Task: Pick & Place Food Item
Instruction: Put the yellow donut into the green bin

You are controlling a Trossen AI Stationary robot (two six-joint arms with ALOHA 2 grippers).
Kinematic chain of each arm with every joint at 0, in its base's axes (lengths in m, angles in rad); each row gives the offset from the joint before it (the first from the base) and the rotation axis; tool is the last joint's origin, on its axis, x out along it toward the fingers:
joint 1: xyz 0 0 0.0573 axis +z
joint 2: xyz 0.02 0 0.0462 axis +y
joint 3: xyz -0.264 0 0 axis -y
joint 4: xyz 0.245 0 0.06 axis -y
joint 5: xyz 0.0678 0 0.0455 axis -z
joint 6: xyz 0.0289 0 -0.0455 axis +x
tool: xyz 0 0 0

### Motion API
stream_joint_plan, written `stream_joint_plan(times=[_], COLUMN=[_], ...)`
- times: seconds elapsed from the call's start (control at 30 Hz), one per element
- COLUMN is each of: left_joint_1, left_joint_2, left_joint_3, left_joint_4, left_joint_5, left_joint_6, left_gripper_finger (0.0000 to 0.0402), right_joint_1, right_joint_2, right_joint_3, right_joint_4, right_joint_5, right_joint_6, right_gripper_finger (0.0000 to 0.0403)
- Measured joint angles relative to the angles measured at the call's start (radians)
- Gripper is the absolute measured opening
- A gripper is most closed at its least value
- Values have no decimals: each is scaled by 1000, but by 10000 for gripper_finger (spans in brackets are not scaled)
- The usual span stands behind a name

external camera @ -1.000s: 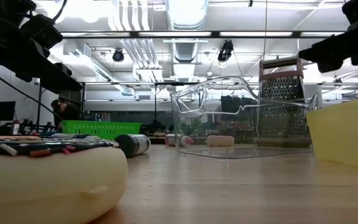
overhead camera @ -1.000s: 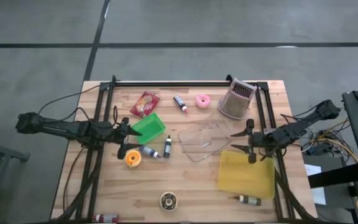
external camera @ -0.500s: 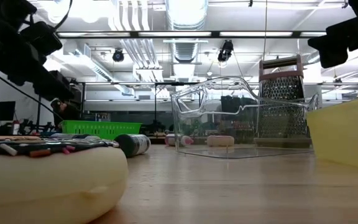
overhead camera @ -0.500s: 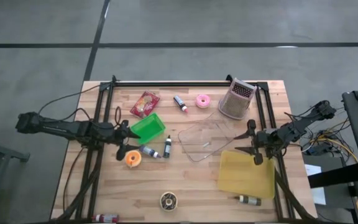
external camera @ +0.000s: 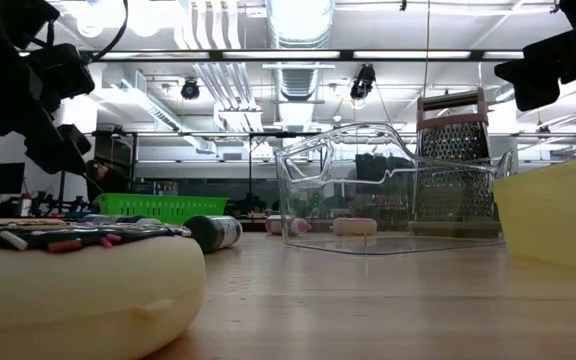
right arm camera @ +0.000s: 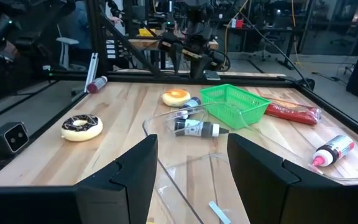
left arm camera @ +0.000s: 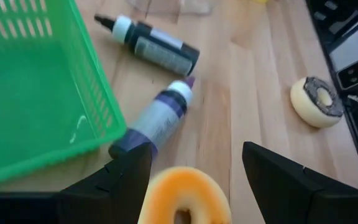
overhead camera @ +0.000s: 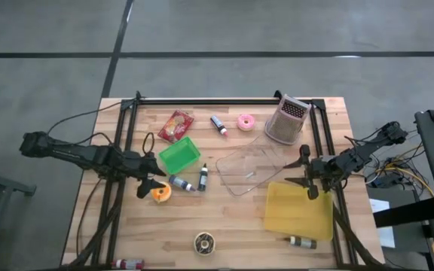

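An orange-glazed doughnut (overhead camera: 161,193) lies flat on the wooden table, just in front of the green basket (overhead camera: 179,154). My left gripper (overhead camera: 146,185) hangs open over it and slants downward. In the left wrist view the doughnut (left arm camera: 182,198) shows between the two fingers and below them; I see no touch. My right gripper (overhead camera: 306,174) stands open and about level at the right, between the clear tub (overhead camera: 251,169) and the yellow tub (overhead camera: 300,211), holding nothing.
A chocolate doughnut (overhead camera: 204,242) lies near the front edge and a pink one (overhead camera: 245,121) at the back. Two bottles (left arm camera: 157,118) (left arm camera: 157,46) lie beside the basket. A grater (overhead camera: 287,120) and a red packet (overhead camera: 175,126) are at the back. Black rails run along both sides.
My left gripper has tipped downward and rolled about its own line. Its fingers have swung a little toward the table's near edge, over the orange doughnut. It has stayed open. Nothing on the table has moved.
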Motion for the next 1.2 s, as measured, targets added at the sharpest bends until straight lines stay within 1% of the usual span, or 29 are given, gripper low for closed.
stream_joint_plan(times=[0.1, 0.3, 0.67, 0.73, 0.83, 1.0, 1.2], left_joint_1=[-15, -32, -36, -36, -36, -36, -36], left_joint_2=[43, 129, 211, 224, 248, 293, 356], left_joint_3=[0, 0, 35, 46, 54, 53, 53], left_joint_4=[0, 6, -2, -49, -113, -116, -111], left_joint_5=[1, 46, 94, 83, 36, -15, -20], left_joint_6=[-21, -70, -95, -95, -102, -106, -106], left_gripper_finger=[256, 256, 256, 256, 256, 261, 268], right_joint_1=[0, 0, 0, 0, 0, 0, 0], right_joint_2=[0, 0, 0, 0, 2, 2, 2], right_joint_3=[0, 0, 0, -1, -1, -1, -1], right_joint_4=[0, 0, -1, -1, -2, -2, -2], right_joint_5=[0, 0, -1, -1, -1, -1, -1], right_joint_6=[0, 1, 0, 0, 0, 0, 1], right_gripper_finger=[192, 192, 192, 192, 192, 192, 192])
